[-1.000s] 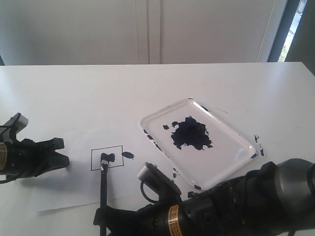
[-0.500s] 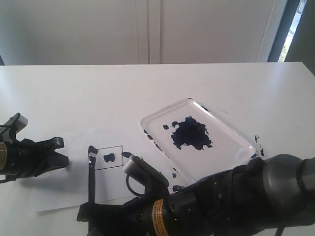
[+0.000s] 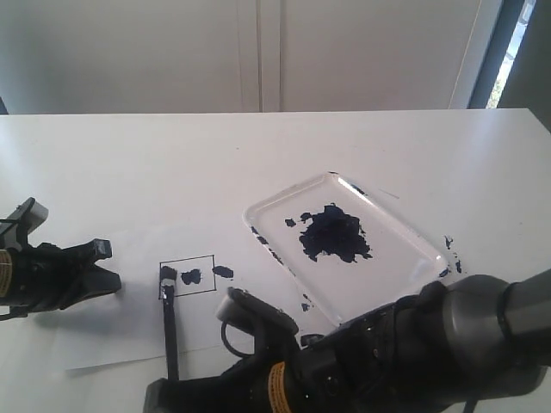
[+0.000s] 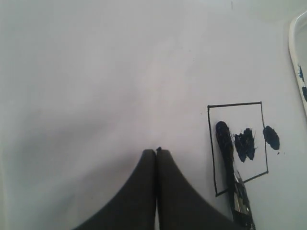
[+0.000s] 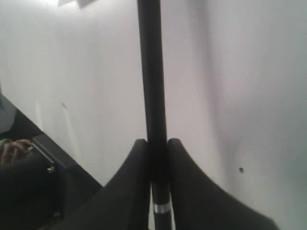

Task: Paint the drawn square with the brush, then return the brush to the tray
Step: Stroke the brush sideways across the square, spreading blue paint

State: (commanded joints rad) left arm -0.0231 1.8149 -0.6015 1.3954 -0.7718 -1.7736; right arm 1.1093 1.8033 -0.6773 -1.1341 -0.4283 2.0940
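On white paper (image 3: 129, 331), slim black brush (image 3: 170, 327) touches drawn square (image 3: 187, 276).

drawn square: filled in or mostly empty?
Mostly empty: the drawn square holds one small blue smear, with the brush tip by its edge; the rest is bare white.

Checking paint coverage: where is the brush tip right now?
In the exterior view the brush is lower left, its tip at the drawn square's left edge, left of the tray.
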